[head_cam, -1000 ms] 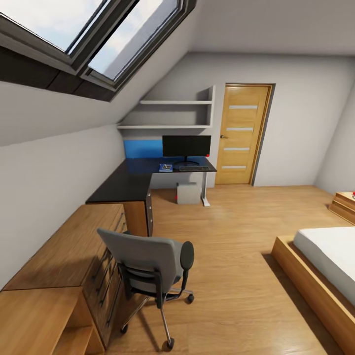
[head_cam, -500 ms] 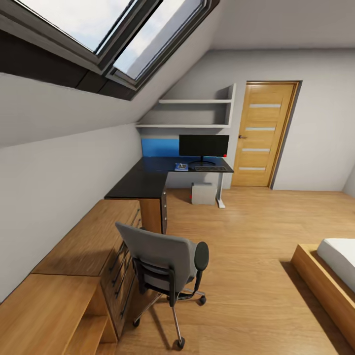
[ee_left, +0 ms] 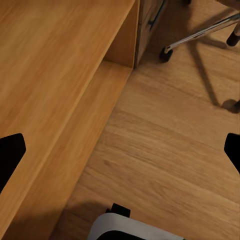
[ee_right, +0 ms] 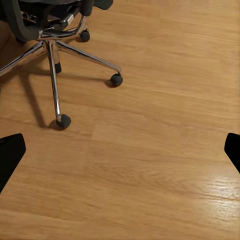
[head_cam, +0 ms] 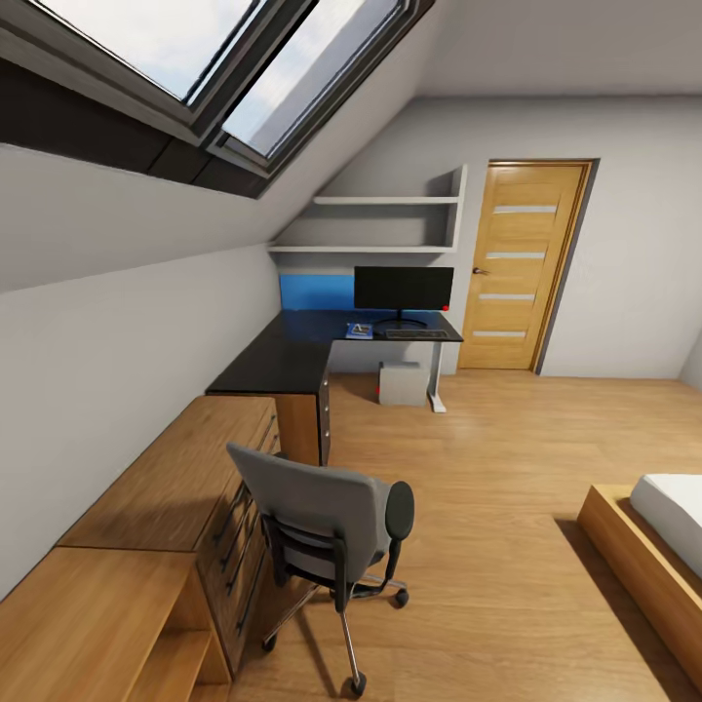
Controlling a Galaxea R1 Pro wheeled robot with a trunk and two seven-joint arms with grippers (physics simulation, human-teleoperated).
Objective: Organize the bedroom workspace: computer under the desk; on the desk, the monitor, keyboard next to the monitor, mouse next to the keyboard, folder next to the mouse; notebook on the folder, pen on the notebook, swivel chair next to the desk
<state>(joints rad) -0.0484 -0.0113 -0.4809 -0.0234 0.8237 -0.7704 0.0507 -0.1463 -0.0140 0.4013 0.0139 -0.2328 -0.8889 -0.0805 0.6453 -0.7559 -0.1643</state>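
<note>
In the head view the swivel chair [head_cam: 317, 522] stands on the wood floor close in front of me, its grey back toward me, beside the wooden dresser. Far off in the corner is the black L-shaped desk [head_cam: 283, 359]. On it stand the monitor [head_cam: 403, 289], the keyboard [head_cam: 414, 333] and, left of the keyboard, a flat blue folder [head_cam: 360, 331] with something small on top. The pale computer [head_cam: 402, 382] sits under the desk. My left gripper [ee_left: 120, 152] is open above the floor by the dresser. My right gripper [ee_right: 120, 150] is open above the floor near the chair's chrome base [ee_right: 50, 47].
A long light wooden dresser [head_cam: 161, 492] runs along the left wall under the sloped ceiling. A bed frame [head_cam: 634, 546] lies at the right. A wooden door [head_cam: 522, 263] stands closed beyond the desk. Open floor stretches between chair, bed and desk.
The whole view has shifted right and slightly down since a second ago, so the camera moved. The chair and the desk's things keep their places. Both grippers stay open.
</note>
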